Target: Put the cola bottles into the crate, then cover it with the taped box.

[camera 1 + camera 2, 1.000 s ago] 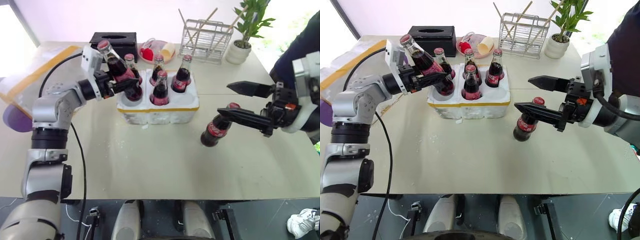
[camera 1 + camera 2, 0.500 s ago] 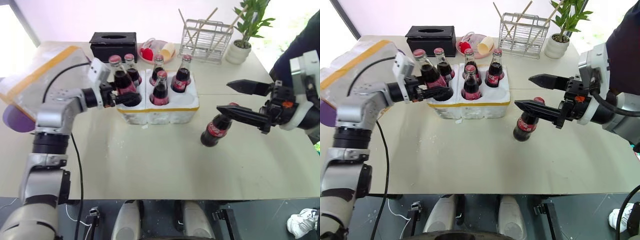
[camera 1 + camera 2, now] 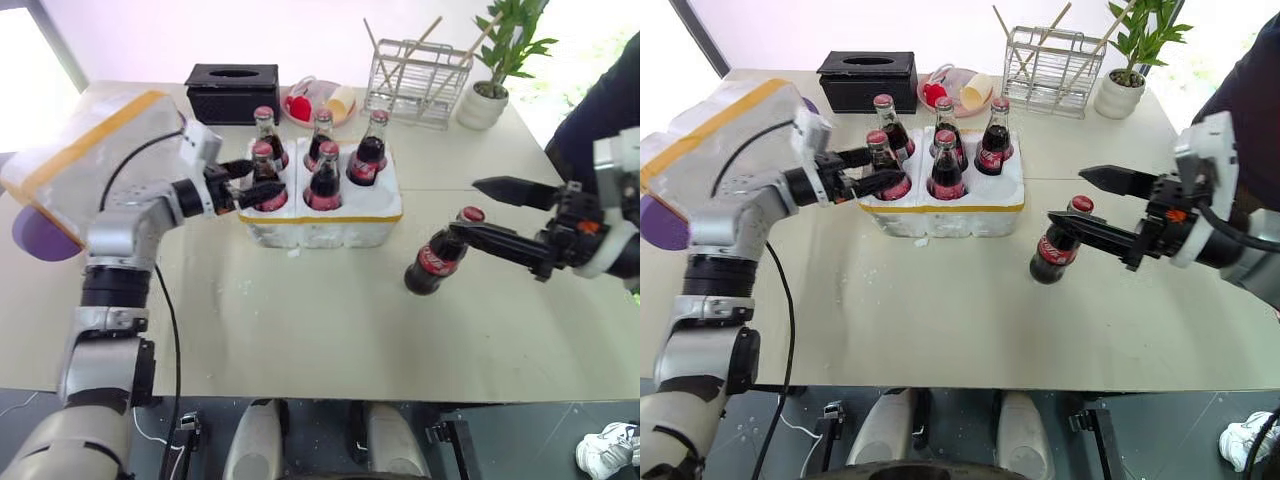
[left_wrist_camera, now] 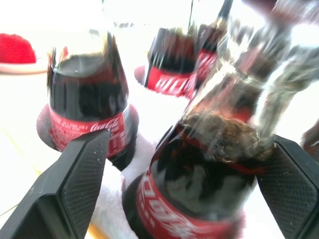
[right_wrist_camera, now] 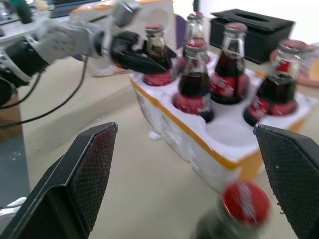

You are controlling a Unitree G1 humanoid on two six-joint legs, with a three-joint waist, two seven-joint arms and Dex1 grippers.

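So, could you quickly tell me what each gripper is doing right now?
Left gripper: open, fingers on either side of a bottle in the crate.
Right gripper: open, holding nothing.

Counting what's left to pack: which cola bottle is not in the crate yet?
The cola bottle standing alone on the table, below the open right gripper's fingers. The other five sit in wells of the crate; its front-right well is empty.
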